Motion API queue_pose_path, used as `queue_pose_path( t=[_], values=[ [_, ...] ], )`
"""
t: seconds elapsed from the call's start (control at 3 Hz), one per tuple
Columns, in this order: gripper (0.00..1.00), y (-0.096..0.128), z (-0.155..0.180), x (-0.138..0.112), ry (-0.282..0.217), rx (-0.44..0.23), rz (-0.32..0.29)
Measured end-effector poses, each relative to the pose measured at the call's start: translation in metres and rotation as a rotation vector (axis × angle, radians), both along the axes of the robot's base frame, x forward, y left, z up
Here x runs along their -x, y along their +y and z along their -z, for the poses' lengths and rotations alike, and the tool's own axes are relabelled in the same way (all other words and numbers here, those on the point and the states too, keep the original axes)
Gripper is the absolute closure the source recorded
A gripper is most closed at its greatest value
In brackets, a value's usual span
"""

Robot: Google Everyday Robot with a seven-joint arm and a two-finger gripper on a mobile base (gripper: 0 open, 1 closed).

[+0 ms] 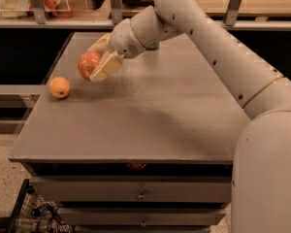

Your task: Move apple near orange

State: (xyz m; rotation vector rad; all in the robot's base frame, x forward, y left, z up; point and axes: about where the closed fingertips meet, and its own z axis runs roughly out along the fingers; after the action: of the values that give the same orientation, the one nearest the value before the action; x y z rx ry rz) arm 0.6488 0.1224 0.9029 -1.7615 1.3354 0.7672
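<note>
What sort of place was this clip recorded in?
Likely a lab or office workroom, not certain: a grey cabinet top with drawers below and shelving behind. The gripper holds the apple over the top, near the orange.

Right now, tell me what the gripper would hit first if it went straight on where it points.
Probably the orange. The gripper, shut on the apple above the table, points down-left toward it, though depth is unclear and the tabletop could come first.
</note>
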Motion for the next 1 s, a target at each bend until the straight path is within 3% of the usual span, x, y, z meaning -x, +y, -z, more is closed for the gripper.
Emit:
queue_pose_path(
  t=[0.33, 0.67, 1.0],
  values=[
    [1.00, 0.0209, 0.0343, 0.0113, 0.059, -0.033, -0.027],
    [1.00, 0.0224, 0.0355, 0.0116, 0.062, -0.036, -0.030],
    [0.82, 0.0261, 0.0385, 0.0125, 0.076, -0.048, -0.035]
  ],
)
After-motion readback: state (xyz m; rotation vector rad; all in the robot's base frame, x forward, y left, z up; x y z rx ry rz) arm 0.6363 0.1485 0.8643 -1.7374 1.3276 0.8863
